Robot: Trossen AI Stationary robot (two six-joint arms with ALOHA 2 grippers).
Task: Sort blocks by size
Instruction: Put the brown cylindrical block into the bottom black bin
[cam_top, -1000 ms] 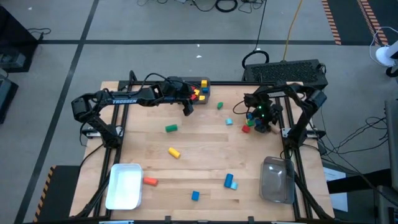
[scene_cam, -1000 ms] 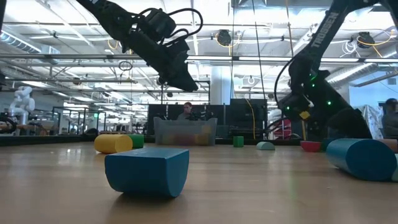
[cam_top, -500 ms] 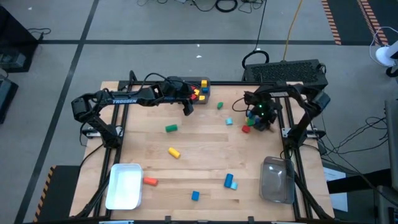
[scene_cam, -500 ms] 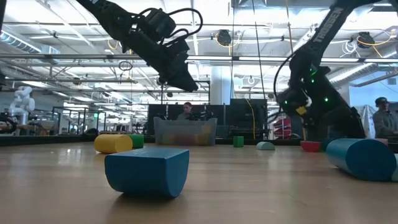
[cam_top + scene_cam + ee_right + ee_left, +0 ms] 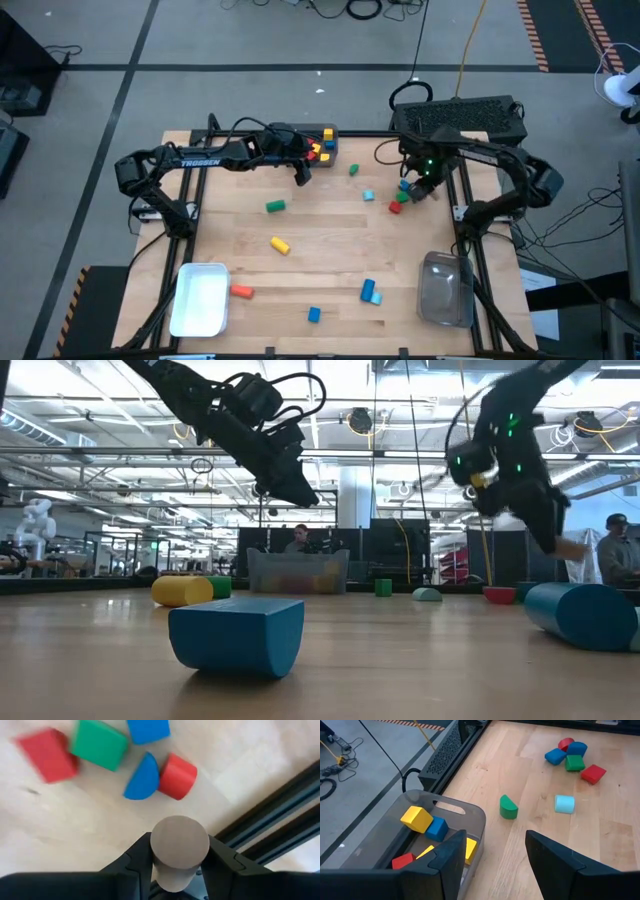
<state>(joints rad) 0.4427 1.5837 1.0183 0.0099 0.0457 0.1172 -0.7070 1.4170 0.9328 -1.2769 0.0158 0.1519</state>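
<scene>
My right gripper (image 5: pixel 180 862) is shut on a grey-brown cylinder block (image 5: pixel 180 840), held above a cluster of blocks: a red one (image 5: pixel 47 755), a green one (image 5: pixel 97 744), a blue half-round (image 5: pixel 142 779) and a red cylinder (image 5: pixel 177 776). From above, this gripper (image 5: pixel 416 187) hangs beside that cluster (image 5: pixel 400 200) at the right rear of the table. My left gripper (image 5: pixel 492 865) is open and empty over the edge of the grey bin (image 5: pixel 470 815), which holds yellow, blue and red blocks. A green half-round (image 5: pixel 508 807) and a cyan cylinder (image 5: pixel 564 803) lie just past it.
Loose blocks lie across the table: a green cylinder (image 5: pixel 275 206), a yellow cylinder (image 5: pixel 280 245), an orange block (image 5: pixel 241 291) and blue blocks (image 5: pixel 368 291). A white bin (image 5: pixel 200 298) stands front left, a clear bin (image 5: pixel 445 288) front right. A person sits beyond the table (image 5: pixel 300 540).
The right gripper closed on the cylinder block and rose from the cluster, its arm swinging outward. The left arm has not moved.
</scene>
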